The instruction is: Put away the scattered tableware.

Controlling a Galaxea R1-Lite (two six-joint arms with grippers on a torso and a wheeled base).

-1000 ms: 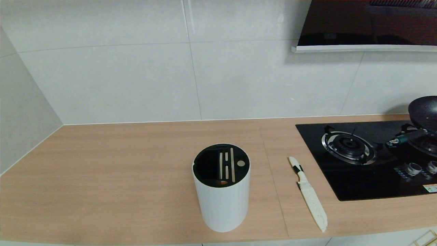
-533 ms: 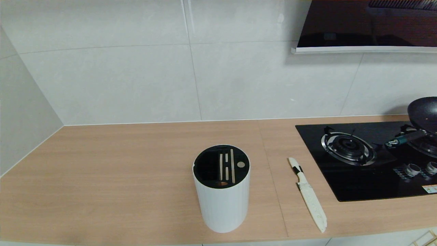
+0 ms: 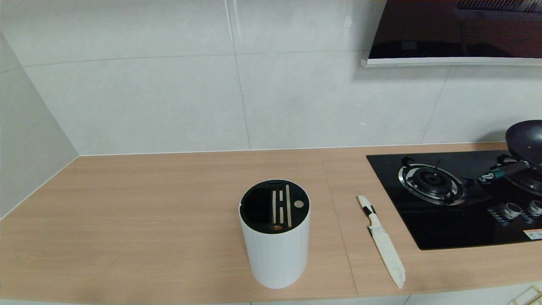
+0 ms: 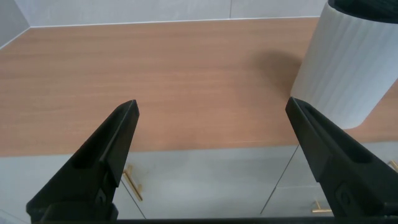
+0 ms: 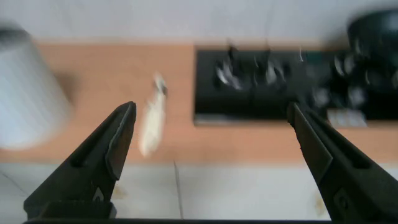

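Note:
A white knife with a black band on its handle lies flat on the wooden counter, between the holder and the hob, blade toward the front edge. The white cylindrical knife holder with a black slotted top stands upright near the counter's front edge. My left gripper is open in front of the counter's front edge, with the holder off to one side. My right gripper is open too, held well back from the counter, and the knife appears blurred between its fingers, far off.
A black gas hob with burners and knobs fills the counter's right end, and a dark wok sits on its far burner. A range hood hangs above. Tiled walls close the back and the left corner. Cabinet fronts with gold handles show below the counter.
The whole head view has shifted very slightly, so the camera moved. The knife and the holder lie where they were.

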